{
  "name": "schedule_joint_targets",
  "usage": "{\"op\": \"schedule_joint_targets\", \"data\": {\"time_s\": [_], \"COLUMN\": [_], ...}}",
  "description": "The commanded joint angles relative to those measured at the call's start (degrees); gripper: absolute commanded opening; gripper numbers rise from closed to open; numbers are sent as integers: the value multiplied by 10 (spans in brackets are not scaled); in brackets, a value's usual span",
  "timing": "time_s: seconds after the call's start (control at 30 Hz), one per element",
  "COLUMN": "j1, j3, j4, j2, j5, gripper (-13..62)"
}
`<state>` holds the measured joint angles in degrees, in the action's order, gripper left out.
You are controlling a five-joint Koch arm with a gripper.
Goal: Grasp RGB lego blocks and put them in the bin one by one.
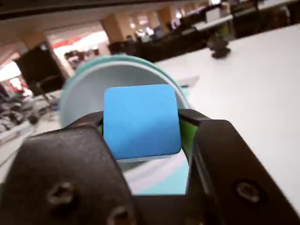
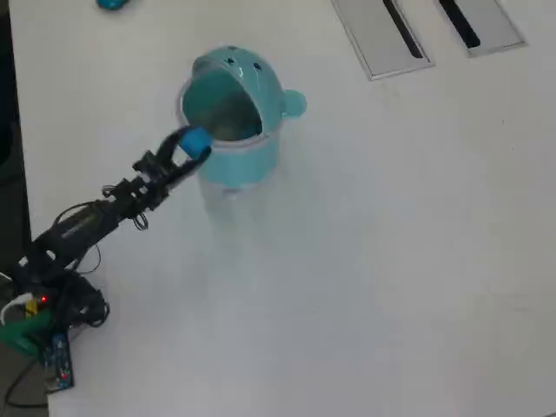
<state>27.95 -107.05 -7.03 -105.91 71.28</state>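
A bright blue lego block (image 1: 141, 121) fills the middle of the wrist view, clamped between the two black jaws of my gripper (image 1: 140, 123). In the overhead view the gripper (image 2: 193, 143) holds the blue block (image 2: 196, 140) at the left rim of the teal bin (image 2: 248, 161), whose domed lid (image 2: 248, 69) with two dot eyes is flipped up and back. The bin's open mouth (image 1: 89, 91) lies just behind the block in the wrist view. No red or yellow-green block is in view.
Two flat grey slotted panels (image 2: 382, 35) lie at the table's far right in the overhead view. A small rounded teal-blue object (image 2: 111, 3) sits at the top left edge. The arm's base and cables (image 2: 43, 304) occupy the lower left corner.
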Motion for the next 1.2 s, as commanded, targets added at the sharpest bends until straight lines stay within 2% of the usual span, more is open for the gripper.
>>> {"op": "schedule_joint_targets", "data": {"time_s": [0.0, 0.47, 0.73, 1.17], "j1": [15, 64, 72, 79], "j3": [87, 153, 251, 357], "j4": [-44, -109, -116, -118], "j2": [-13, 83, 183, 283], "j5": [8, 40, 40, 47], "gripper": [100, 99, 100, 103]}}
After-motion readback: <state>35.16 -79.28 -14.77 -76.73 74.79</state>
